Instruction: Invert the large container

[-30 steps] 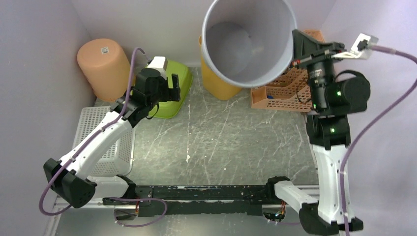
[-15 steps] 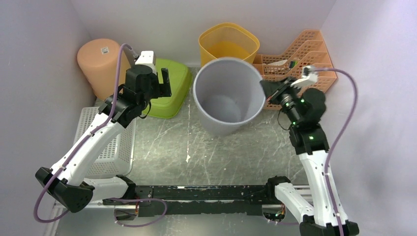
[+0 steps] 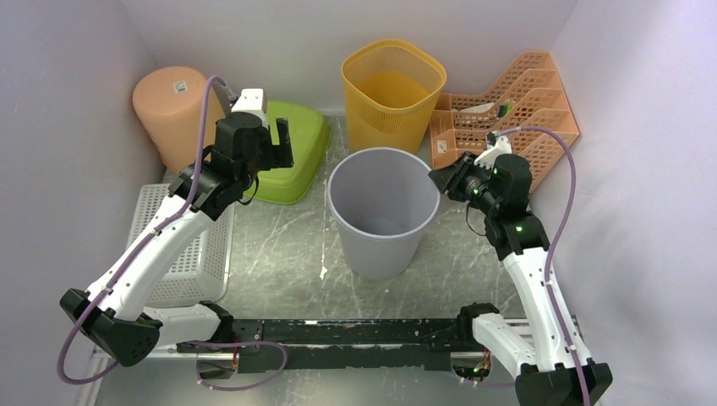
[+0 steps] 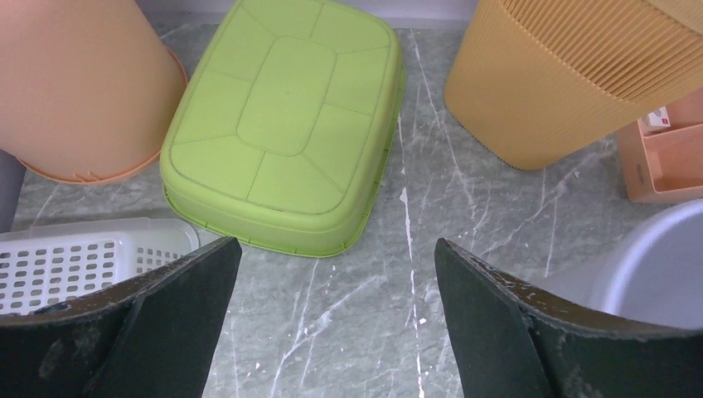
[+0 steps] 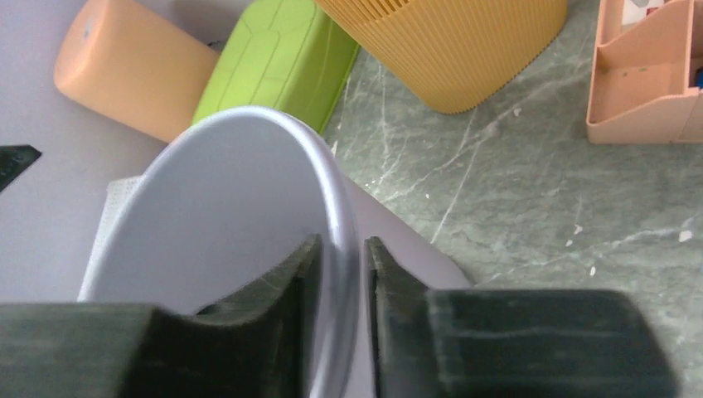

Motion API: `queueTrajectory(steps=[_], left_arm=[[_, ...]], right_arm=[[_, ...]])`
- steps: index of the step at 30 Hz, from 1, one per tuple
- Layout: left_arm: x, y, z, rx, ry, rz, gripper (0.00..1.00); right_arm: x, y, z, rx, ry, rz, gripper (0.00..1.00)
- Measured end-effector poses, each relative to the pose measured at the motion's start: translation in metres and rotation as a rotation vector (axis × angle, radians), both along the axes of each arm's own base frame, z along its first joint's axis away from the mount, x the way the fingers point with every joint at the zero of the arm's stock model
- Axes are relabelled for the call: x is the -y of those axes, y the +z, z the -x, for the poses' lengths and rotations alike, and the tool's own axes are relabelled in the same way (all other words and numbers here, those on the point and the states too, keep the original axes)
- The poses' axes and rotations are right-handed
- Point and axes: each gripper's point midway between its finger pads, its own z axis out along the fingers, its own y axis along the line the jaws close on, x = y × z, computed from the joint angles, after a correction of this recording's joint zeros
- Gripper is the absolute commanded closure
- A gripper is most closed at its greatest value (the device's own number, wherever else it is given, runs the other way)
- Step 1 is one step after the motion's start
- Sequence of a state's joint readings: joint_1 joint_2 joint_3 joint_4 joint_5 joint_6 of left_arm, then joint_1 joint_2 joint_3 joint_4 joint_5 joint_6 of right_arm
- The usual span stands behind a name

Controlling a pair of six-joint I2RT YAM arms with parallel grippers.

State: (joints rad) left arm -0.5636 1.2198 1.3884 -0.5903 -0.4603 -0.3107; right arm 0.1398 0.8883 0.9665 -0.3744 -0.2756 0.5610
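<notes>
Standing upright near the middle of the marbled grey table [image 3: 473, 254], the large grey container [image 3: 382, 211] is shown mouth-up, with its base on the surface. It is being released at its right rim by the right gripper [image 5: 340, 274]. In the right wrist view, one black finger is seen inside the wall and the other outside, with the jaws opening around the thin rim.

To the near left, a white perforated basket [image 3: 211, 262] is laid on the table and is partly covered from above by the left arm [image 3: 161, 245]. Farther back, the left gripper [image 4: 336, 249] is held above the table with its jaws spread wide apart and nothing between them. The near edge of an upturned green tub [image 4: 286, 133] is framed through that gap in the left wrist view.

Just left of the tub, a peach bin [image 3: 173, 110] is set bottom-up by the left wall, and a small label is visible on its base. At the far centre, a ribbed yellow basket [image 3: 393, 85] is placed open side up behind the container. At the far right, an orange desk organiser [image 3: 516, 127] is set beside the yellow basket, close to the right wall.
</notes>
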Motion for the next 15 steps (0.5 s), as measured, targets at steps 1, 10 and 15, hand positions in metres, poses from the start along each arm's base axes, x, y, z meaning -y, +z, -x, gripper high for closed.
queueTrajectory(steps=[1,10,15], left_arm=[[0.0,0.0,0.0,0.0,0.0,-0.001,0.0],[-0.001,-0.008,0.001,-0.017,0.0,-0.011,0.01],[0.002,-0.026,-0.001,-0.053,-0.004,-0.029,0.0]], right_arm=[[0.0,-0.003,0.0,-0.009,-0.002,0.001,0.55],[0.016,0.019,-0.002,0.044,-0.056,0.092,0.38],[0.014,0.06,0.001,0.137,-0.028,0.127,0.38]])
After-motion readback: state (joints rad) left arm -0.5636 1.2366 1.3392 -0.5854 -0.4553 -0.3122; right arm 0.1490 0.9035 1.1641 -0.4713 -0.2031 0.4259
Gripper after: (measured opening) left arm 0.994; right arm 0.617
